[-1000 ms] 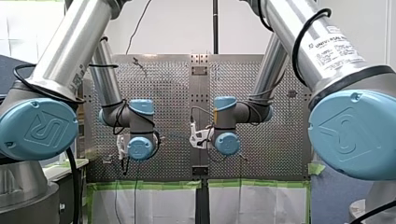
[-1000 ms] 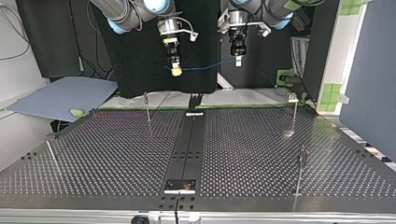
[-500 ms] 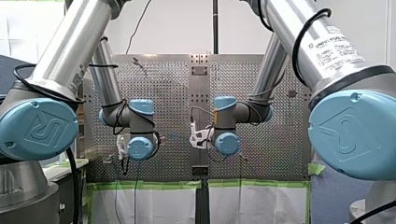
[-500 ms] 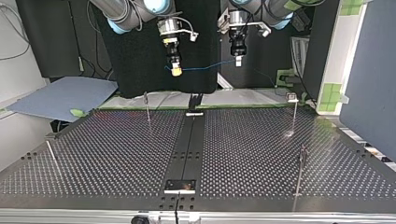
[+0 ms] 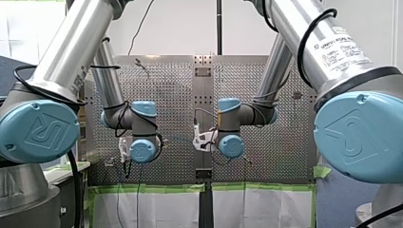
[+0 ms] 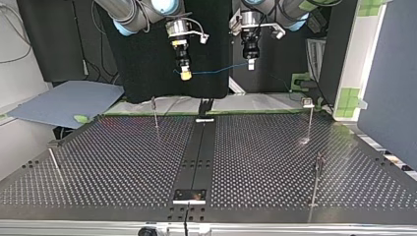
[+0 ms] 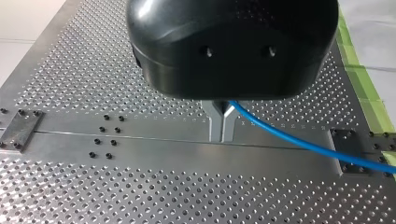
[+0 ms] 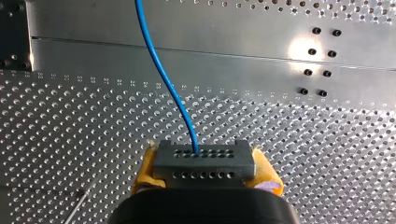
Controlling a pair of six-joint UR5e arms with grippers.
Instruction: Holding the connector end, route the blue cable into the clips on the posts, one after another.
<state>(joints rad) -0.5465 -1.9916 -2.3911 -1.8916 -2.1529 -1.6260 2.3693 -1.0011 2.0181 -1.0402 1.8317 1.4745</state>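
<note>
In the right wrist view my right gripper has its yellow pads shut on a dark grey connector block. The blue cable leaves the block and runs ahead over the perforated table. My left gripper has its metal fingers shut on the same cable, which trails off to one side. In the top view both grippers, right and left, hang high above the table's far edge with the cable slung between them. Thin posts stand on the table.
A dark centre strip runs across the perforated table. A blue-grey sheet lies beyond the table at the top view's left. Green tape marks a panel at the right.
</note>
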